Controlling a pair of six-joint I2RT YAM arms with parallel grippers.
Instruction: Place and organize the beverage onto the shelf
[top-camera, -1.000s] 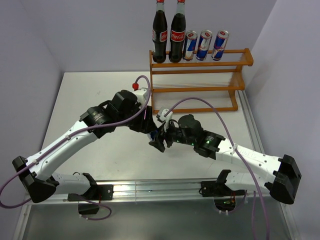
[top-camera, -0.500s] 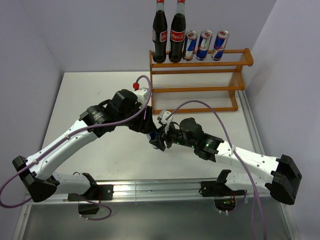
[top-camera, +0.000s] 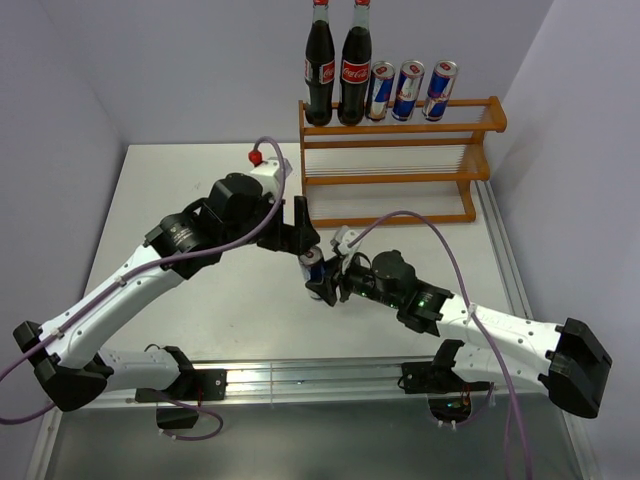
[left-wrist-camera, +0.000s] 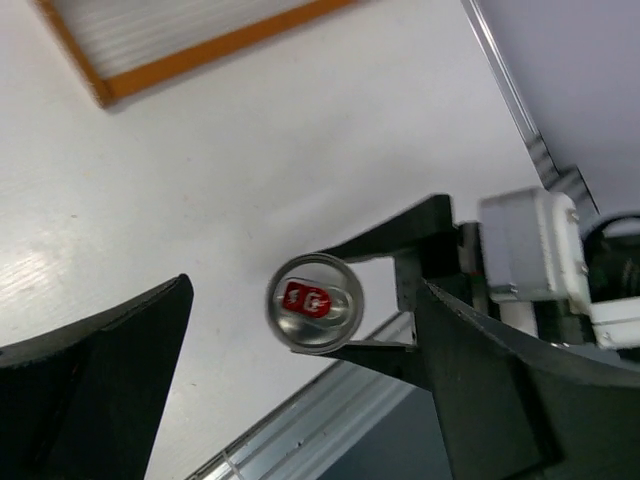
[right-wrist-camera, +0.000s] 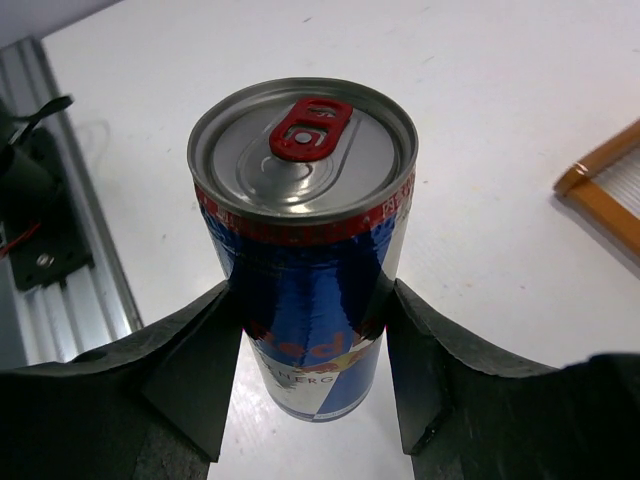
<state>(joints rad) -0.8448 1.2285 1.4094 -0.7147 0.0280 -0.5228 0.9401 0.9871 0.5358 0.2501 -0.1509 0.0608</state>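
Note:
A slim blue-and-silver can (top-camera: 314, 263) is held upright above the white table, and my right gripper (top-camera: 322, 280) is shut on it. The right wrist view shows both black pads pressed against the sides of that can (right-wrist-camera: 305, 250). My left gripper (top-camera: 297, 228) hangs open just above and behind it, and its wrist view looks down on the can's top (left-wrist-camera: 315, 303) between wide-spread fingers (left-wrist-camera: 110, 370). At the back stands the orange-brown shelf (top-camera: 400, 165). Its top tier holds two cola bottles (top-camera: 320, 70) (top-camera: 355, 68) and three cans (top-camera: 408, 90).
The shelf's lower frame shows in the left wrist view (left-wrist-camera: 200, 60) and in the right wrist view (right-wrist-camera: 600, 185). A metal rail (top-camera: 300, 378) runs along the table's near edge. Purple cables (top-camera: 420, 225) loop over both arms. Walls close in on the left and right.
My right gripper has shut on the can. My left gripper has let go of it, opened wide and risen a little.

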